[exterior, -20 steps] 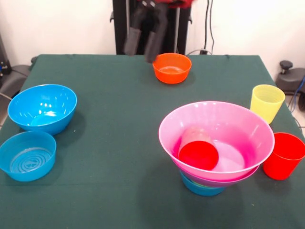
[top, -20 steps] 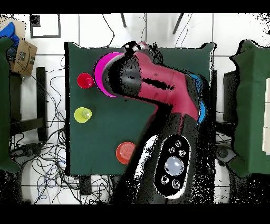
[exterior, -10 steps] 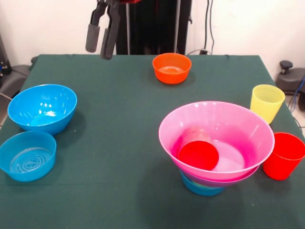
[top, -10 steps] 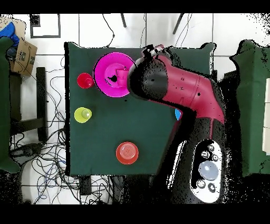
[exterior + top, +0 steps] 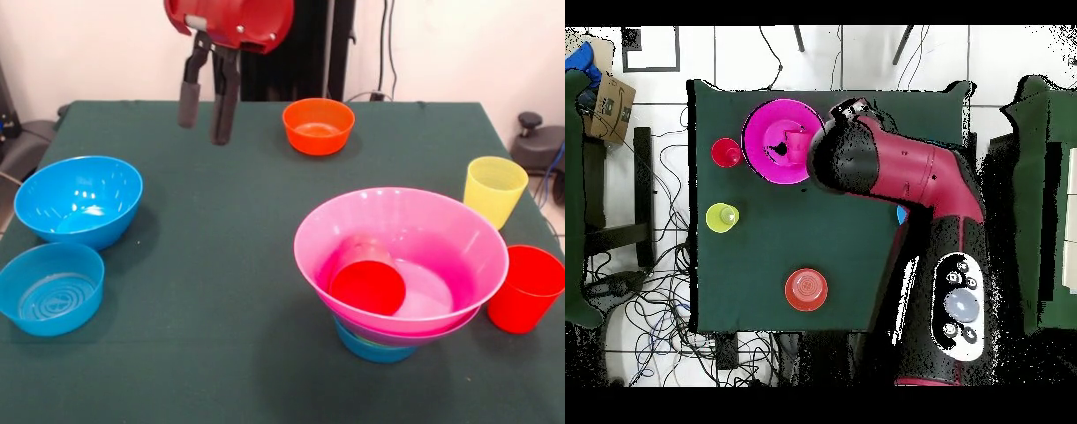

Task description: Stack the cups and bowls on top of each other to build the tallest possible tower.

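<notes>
My gripper (image 5: pixel 204 125) is open and empty. It hangs above the far part of the table, left of the small orange bowl (image 5: pixel 319 125). The tower stands at the near right: a wide pink bowl (image 5: pixel 388 193) on a purple rim (image 5: pixel 433 333) and a small blue bowl (image 5: pixel 375 348). A red cup (image 5: pixel 367 283) lies on its side inside the pink bowl. A yellow cup (image 5: pixel 494 189) and a second red cup (image 5: pixel 526 288) stand upright to the right of the tower. In the overhead view the arm (image 5: pixel 895 180) hides the gripper.
Two blue bowls sit at the left: a deep one (image 5: pixel 79 200) and a shallower one (image 5: pixel 50 288) nearer the front edge. The overhead view shows the pink bowl (image 5: pixel 760 150), red cup (image 5: pixel 726 153), yellow cup (image 5: pixel 722 217) and orange bowl (image 5: pixel 806 289).
The gripper has moved left from beside the orange bowl, then come down and forward. The red wrist now shows at the top. The bowls and cups have not moved.
</notes>
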Robot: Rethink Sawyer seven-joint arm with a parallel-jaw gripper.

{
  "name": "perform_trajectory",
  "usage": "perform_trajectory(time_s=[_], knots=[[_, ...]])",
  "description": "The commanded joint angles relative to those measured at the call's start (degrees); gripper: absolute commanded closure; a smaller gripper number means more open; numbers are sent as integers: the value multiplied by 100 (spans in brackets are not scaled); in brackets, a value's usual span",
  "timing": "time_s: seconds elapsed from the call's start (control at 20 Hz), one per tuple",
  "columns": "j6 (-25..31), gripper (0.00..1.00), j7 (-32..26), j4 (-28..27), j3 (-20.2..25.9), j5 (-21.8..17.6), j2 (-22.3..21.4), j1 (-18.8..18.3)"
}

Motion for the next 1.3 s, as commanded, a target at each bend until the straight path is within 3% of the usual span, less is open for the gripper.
perform_trajectory(time_s=[0.05, 0.7, 1.3], knots=[[-6, 0, -902, 659, 779, -567, 85, 92], [-133, 0, 222, 751, 363, -460, 211, 725], [-156, 0, 570, 988, 177, -218, 231, 1081]])
